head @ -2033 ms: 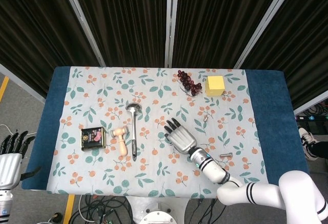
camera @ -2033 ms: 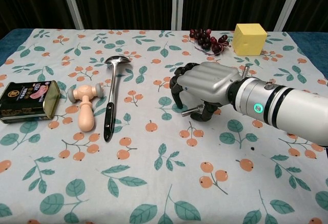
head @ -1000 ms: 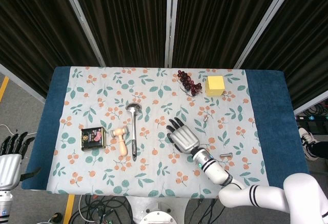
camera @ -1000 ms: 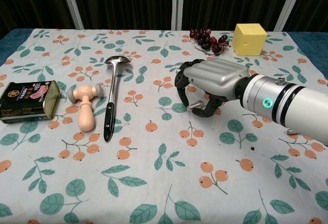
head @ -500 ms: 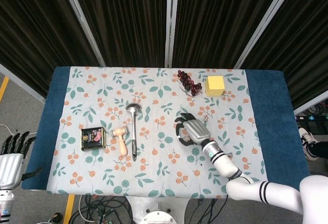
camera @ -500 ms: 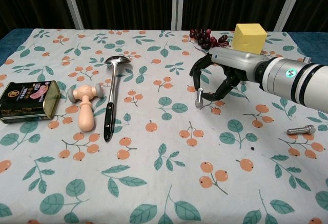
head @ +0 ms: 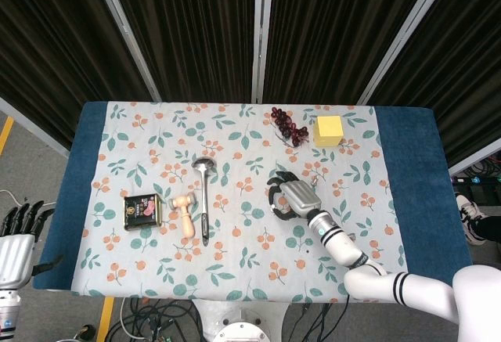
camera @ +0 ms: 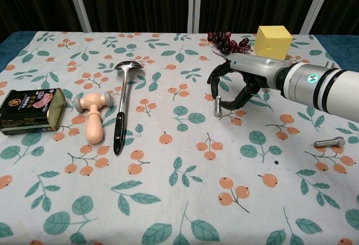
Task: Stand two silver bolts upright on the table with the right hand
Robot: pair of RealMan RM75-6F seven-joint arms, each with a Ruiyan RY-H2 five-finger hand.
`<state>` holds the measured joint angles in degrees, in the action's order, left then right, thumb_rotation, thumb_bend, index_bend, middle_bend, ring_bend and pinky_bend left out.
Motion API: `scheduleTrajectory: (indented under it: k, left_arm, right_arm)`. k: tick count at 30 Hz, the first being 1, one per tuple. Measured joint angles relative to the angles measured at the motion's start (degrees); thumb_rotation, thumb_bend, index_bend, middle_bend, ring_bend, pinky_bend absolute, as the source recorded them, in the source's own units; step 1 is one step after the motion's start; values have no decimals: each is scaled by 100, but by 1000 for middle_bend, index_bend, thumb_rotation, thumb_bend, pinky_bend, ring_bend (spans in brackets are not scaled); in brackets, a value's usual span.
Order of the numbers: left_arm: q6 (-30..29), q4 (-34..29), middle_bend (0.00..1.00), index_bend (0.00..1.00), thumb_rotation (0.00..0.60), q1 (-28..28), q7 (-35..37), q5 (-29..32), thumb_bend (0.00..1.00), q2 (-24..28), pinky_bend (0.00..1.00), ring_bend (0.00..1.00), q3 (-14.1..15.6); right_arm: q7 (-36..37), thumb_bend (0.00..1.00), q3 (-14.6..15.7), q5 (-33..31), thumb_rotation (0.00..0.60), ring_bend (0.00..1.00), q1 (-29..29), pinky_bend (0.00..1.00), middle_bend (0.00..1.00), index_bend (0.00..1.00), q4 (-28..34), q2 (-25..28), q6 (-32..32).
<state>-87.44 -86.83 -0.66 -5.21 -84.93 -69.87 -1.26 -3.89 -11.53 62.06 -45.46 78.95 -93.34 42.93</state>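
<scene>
- Right hand [camera: 238, 85] pinches an upright silver bolt [camera: 217, 106] mid-desk [camera: 168, 211], contact with the cloth unclear.
- Second bolt [camera: 329, 142] lies flat near the right edge.
- Left hand [head: 17, 236], partly cropped, fingers apart, holds nothing.

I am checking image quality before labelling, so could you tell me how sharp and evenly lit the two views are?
Head view: even, soft light, faint shadows, sharp across the tablecloth, dark curtains behind. Chest view: the right hand and the upright bolt are crisp, a green indicator light glows on the forearm, and the lying bolt near the right edge remains legible.
</scene>
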Motion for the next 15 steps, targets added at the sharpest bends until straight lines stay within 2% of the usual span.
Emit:
scheduleTrajectory:
  k: [15]
  left_arm:
    - [31,4,56,168,600,-21,-15,11,0,-9,0,6,-8]
  right_arm:
    - [-65,365,29,-67,600,0,-75,0,188,448,-9,8,-33]
